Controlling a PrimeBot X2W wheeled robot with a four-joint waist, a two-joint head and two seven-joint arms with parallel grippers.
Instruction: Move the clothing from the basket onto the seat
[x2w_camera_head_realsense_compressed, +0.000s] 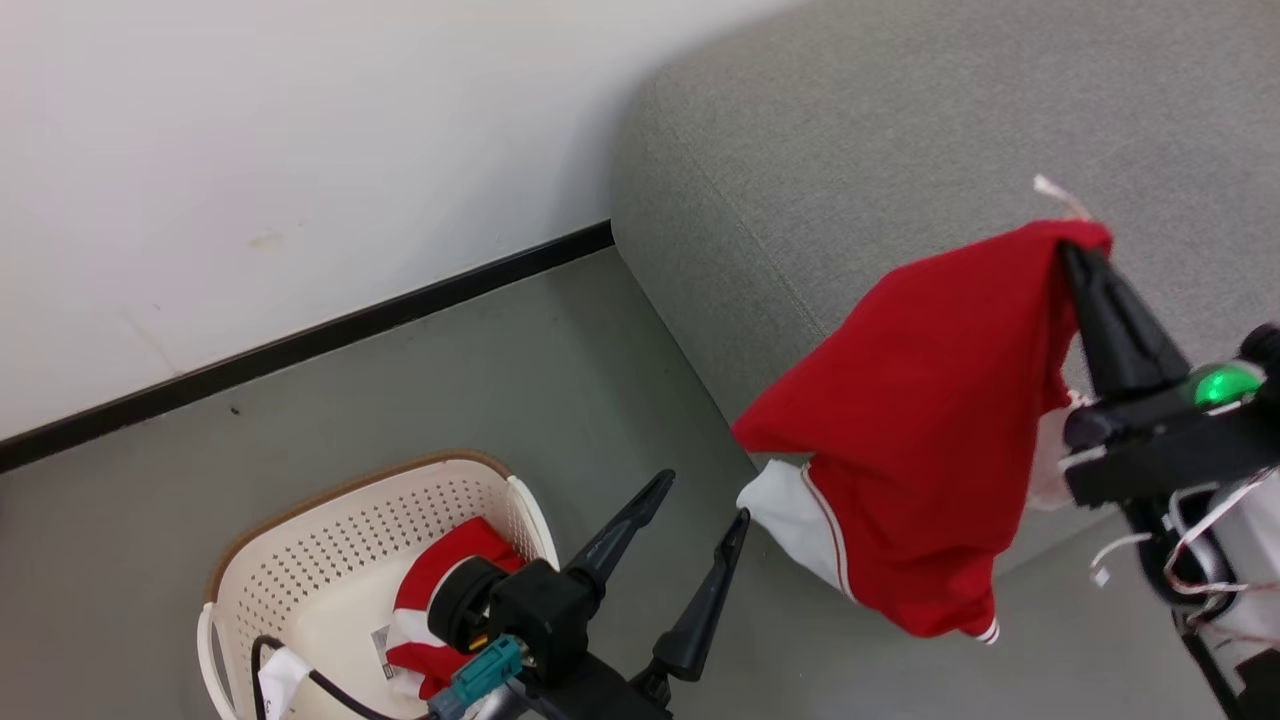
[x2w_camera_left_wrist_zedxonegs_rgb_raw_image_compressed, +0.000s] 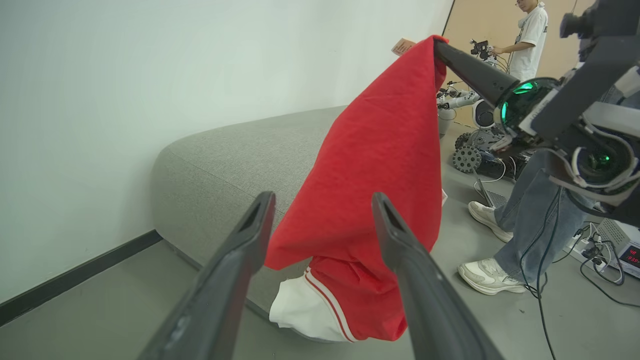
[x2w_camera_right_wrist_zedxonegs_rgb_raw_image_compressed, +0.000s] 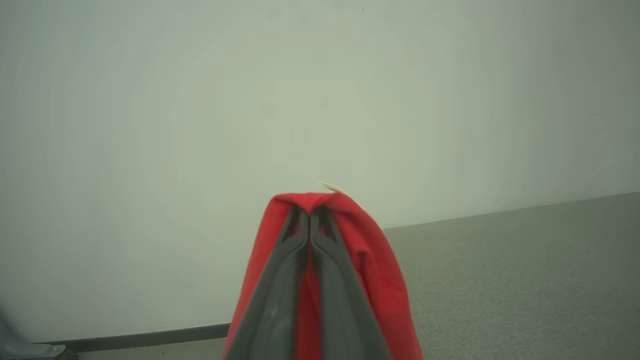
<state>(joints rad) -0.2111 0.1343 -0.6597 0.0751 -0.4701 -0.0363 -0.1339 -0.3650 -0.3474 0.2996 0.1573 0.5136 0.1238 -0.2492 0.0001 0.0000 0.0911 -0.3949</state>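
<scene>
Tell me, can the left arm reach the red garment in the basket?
Probably yes: the left jaws stand open and empty by the basket, whose red garment lies uncovered, though they point away from it.

No text can be read; red digits on a small display (x2w_camera_left_wrist_zedxonegs_rgb_raw_image_compressed: 631, 256) are too tiny.
</scene>
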